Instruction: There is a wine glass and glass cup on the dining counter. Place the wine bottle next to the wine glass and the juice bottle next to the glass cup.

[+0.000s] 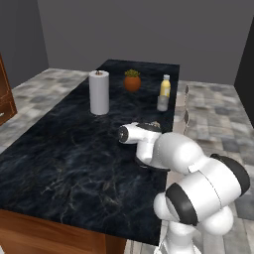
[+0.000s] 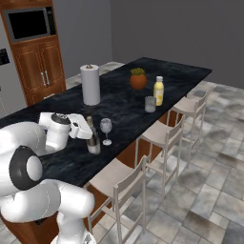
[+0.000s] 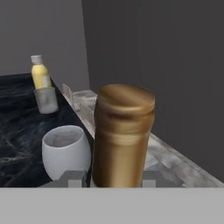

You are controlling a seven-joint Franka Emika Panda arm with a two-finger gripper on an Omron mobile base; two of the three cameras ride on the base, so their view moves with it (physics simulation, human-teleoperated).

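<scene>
On dining counter (image 2: 190, 74), wine bottle (image 2: 92, 136) stands upright between jaws clamped on its neck, beside wine glass (image 2: 106, 127).

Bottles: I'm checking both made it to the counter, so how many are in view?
2. The juice bottle stands by the glass cup at the far edge of the dining counter; the wine bottle is in the hand, beside the wine glass.
</scene>
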